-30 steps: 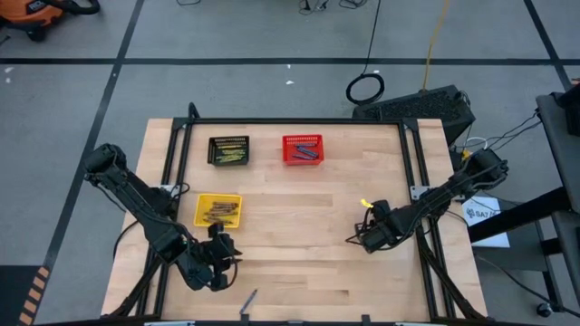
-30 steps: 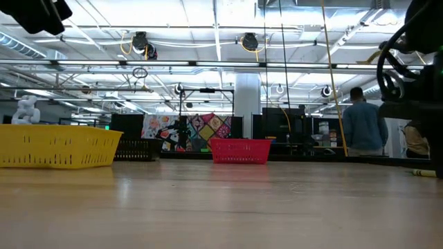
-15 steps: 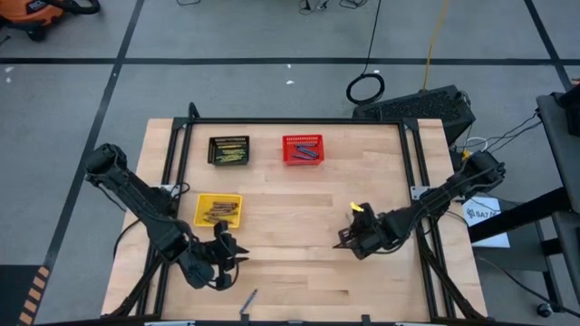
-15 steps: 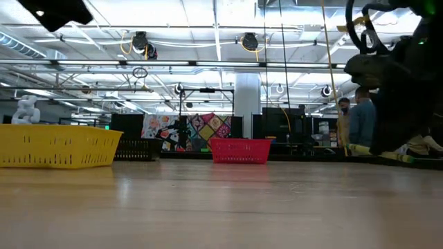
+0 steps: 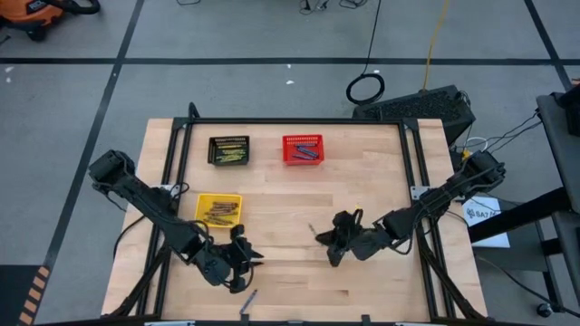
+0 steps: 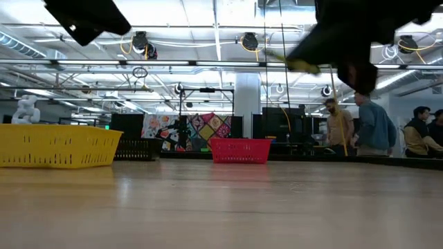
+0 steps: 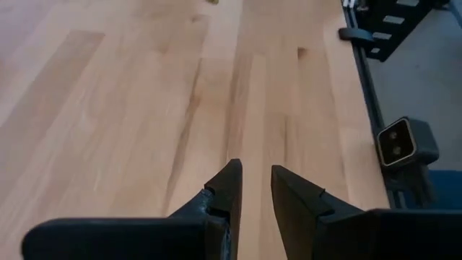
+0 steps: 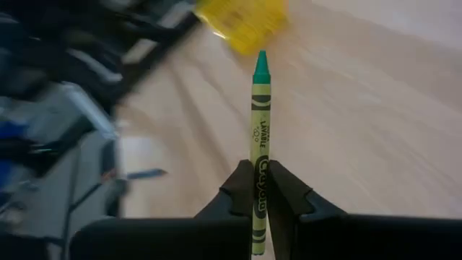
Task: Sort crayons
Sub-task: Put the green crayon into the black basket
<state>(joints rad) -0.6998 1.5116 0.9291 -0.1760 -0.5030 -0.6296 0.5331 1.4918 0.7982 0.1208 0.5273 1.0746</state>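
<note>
R gripper (image 8: 258, 193) clamps green crayon (image 8: 260, 108), tip pointing straight out; L gripper (image 7: 254, 189) parted.

right gripper (image 8: 259, 189): fingers clamped on a yellow-green crayon (image 8: 260, 123) | crayon: green tip pointing away from the fingers (label printed along its wrapper) | beyond: blurred yellow basket (image 8: 242, 20) on the wooden table (image 8: 361, 108)
</note>
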